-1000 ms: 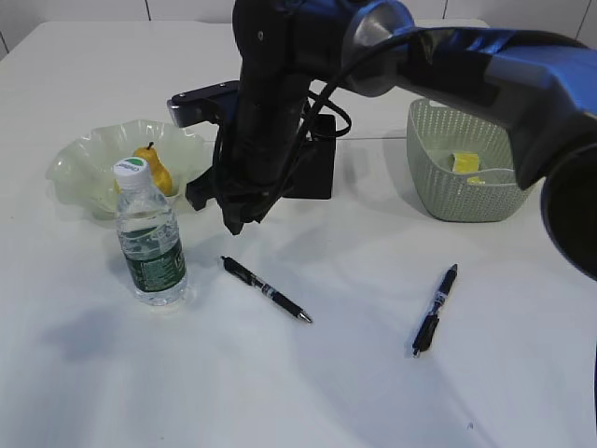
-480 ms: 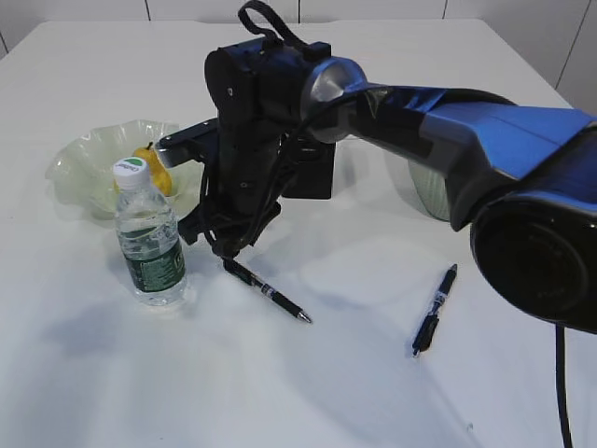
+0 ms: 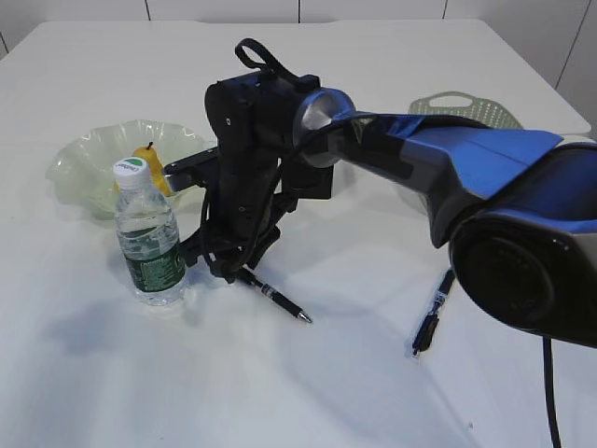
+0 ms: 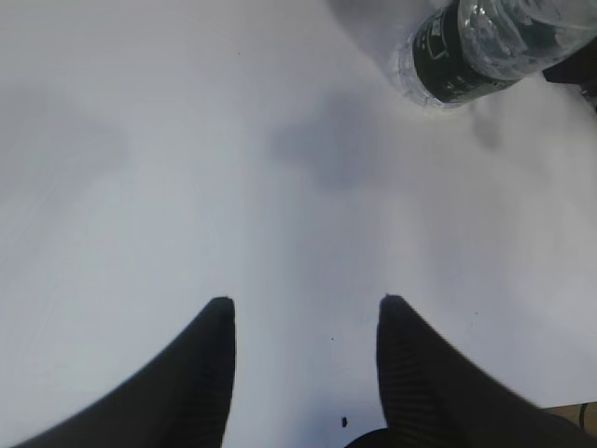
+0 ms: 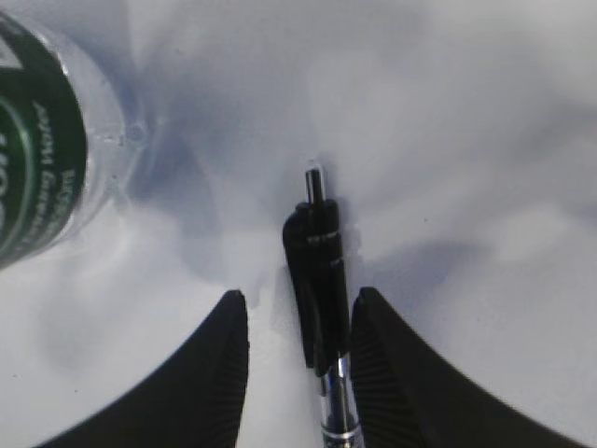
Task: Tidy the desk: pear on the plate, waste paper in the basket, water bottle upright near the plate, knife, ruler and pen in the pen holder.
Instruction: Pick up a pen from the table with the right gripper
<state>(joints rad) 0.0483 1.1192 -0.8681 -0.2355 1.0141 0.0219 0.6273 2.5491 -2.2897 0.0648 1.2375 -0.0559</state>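
On the left of the desk [image 3: 112, 373], the pear [image 3: 154, 168] sits in the plate [image 3: 84, 163], water bottle [image 3: 149, 245] upright beside it. The right gripper [image 5: 298, 327] has dropped since a second ago, jaws now parted around a black pen [image 5: 317, 271]. Second pen [image 3: 435, 311] lies well clear. Left gripper [image 4: 303, 317] hangs open over bare tabletop.

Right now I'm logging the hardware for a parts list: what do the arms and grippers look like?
The right arm has a blue shell, black joint housings, a silvery cap and looping black cables. The right gripper has matte black fingers with ribbed inner pads. The left gripper looks the same: tapering, black, ribbed.
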